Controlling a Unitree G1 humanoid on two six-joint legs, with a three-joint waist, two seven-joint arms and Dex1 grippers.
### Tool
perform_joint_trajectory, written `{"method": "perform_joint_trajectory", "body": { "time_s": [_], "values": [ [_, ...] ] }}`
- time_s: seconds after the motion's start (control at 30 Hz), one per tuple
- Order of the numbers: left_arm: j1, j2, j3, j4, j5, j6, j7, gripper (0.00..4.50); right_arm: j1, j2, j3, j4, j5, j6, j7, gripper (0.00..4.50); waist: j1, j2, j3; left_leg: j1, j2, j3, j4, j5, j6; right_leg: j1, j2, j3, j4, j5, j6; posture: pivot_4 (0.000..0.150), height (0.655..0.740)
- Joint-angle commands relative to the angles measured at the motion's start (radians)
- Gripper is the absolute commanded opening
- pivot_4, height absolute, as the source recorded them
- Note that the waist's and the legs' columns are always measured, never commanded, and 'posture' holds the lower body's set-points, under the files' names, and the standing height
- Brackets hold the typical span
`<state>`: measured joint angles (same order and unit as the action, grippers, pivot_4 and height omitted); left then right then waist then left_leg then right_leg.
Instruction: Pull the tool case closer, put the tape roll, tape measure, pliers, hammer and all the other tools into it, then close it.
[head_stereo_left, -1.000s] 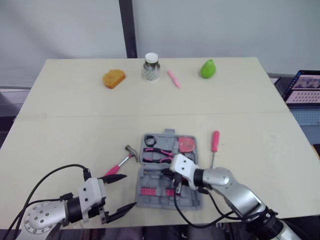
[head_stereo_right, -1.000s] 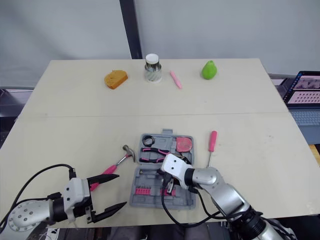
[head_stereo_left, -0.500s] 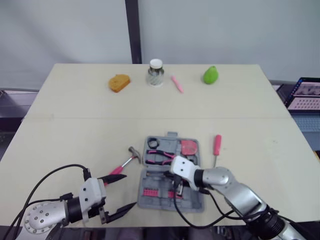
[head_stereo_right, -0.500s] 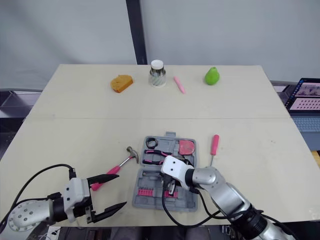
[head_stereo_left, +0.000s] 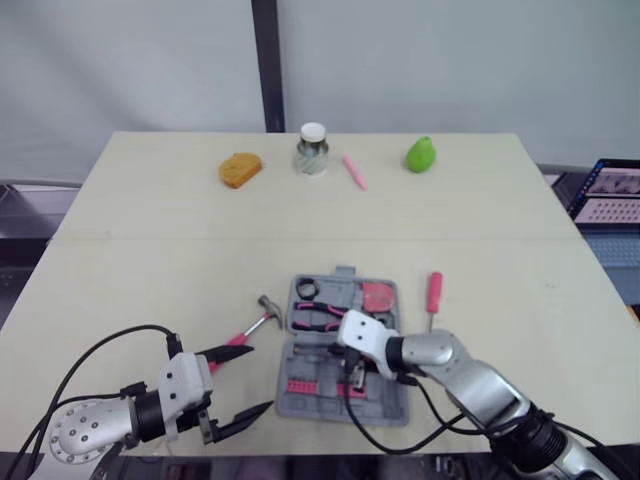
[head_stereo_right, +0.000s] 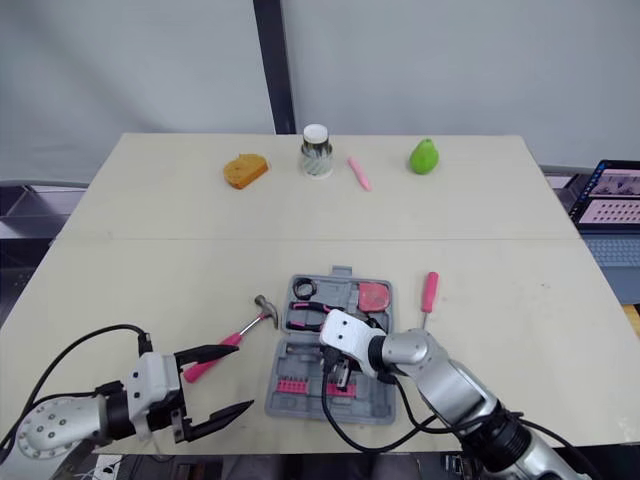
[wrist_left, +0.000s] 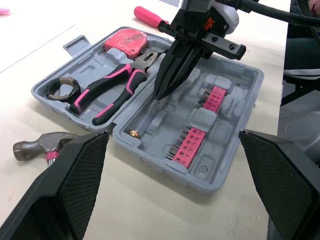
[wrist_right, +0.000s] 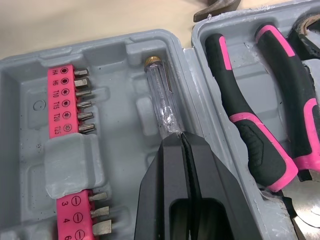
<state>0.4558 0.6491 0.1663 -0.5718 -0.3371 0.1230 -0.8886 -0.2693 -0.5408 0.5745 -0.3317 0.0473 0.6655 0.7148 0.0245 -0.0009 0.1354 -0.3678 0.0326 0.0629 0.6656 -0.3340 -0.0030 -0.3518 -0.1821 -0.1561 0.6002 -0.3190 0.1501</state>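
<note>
The grey tool case (head_stereo_left: 388, 404) lies open near the table's front edge. Its far half holds the black tape roll (head_stereo_left: 306, 289), the pink-handled pliers (head_stereo_left: 320, 318) and the pink tape measure (head_stereo_left: 377, 295). In the near half lies a clear-handled screwdriver (wrist_right: 161, 102) beside pink bit strips (wrist_right: 68, 101). My right gripper (wrist_right: 181, 136) is down in the case, shut on that screwdriver's end. The hammer (head_stereo_left: 250, 322) rests on the table left of the case, a pink screwdriver (head_stereo_left: 433, 293) to its right. My left gripper (head_stereo_left: 257, 379) hovers open just in front of the hammer, holding nothing.
Along the far edge of the table stand an orange lump (head_stereo_left: 240, 168), a jar with a white lid (head_stereo_left: 313, 150), a pink pen (head_stereo_left: 354, 170) and a green pear (head_stereo_left: 420, 154). A laptop (head_stereo_left: 612, 190) sits off the table at the right.
The head camera has shifted, so the whole scene sits a little lower. Both grippers keep their places relative to the case and hammer.
</note>
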Motion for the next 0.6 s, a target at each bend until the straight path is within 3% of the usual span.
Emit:
{"method": "perform_joint_trajectory", "body": {
  "time_s": [0.03, 0.6],
  "values": [
    [-0.004, 0.008, 0.0, -0.002, -0.011, -0.001, -0.002, 4.5, 0.055, -0.058, 0.093, 0.112, -0.057, 0.13, 0.028, 0.05, 0.0, 0.002, -0.004, 0.0, 0.0, 0.0, 0.0, 0.0, 0.0, 0.0, 0.0, 0.0, 0.0, 0.0, 0.0, 0.15, 0.74],
    [-0.019, 0.007, -0.009, 0.001, -0.01, 0.007, -0.002, 4.5, 0.044, -0.065, 0.131, 0.135, -0.079, 0.188, 0.028, 0.05, 0.0, 0.005, -0.008, 0.013, 0.001, 0.0, -0.001, -0.007, 0.001, 0.011, 0.001, -0.001, -0.011, -0.001, -0.001, 0.15, 0.74]
  ]
}}
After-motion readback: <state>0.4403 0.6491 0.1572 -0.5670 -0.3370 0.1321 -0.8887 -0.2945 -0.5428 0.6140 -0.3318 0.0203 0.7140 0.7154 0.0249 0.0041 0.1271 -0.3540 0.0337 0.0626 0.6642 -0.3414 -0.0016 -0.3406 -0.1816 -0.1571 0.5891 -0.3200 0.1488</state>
